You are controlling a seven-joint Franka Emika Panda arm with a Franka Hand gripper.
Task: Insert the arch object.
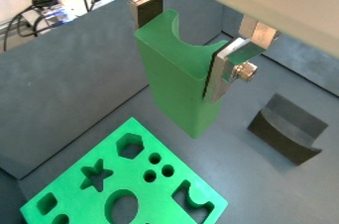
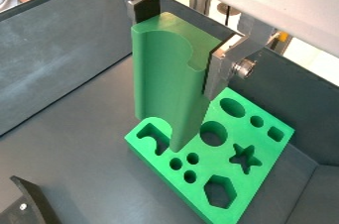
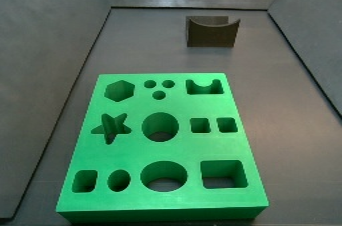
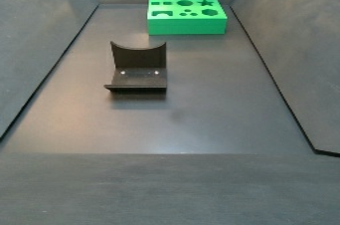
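The arch object (image 1: pixel 179 74) is a tall bright green block with a semicircular notch in its upper end. It also shows in a wrist view (image 2: pixel 166 89). My gripper (image 1: pixel 185 42) is shut on it, one finger on each side near the notch, also in a wrist view (image 2: pixel 179 48). The block hangs upright well above the green board (image 1: pixel 143 132) with shaped holes. The board also shows in a wrist view (image 2: pixel 272 147) and in both side views (image 3: pixel 140 155) (image 4: pixel 186 27). Neither gripper nor block shows in either side view.
The dark fixture (image 3: pixel 211 32) stands on the dark floor apart from the board, and also shows in a side view (image 4: pixel 135 70) and in both wrist views (image 1: pixel 291 127) (image 2: pixel 27 203). Sloping dark walls enclose the floor.
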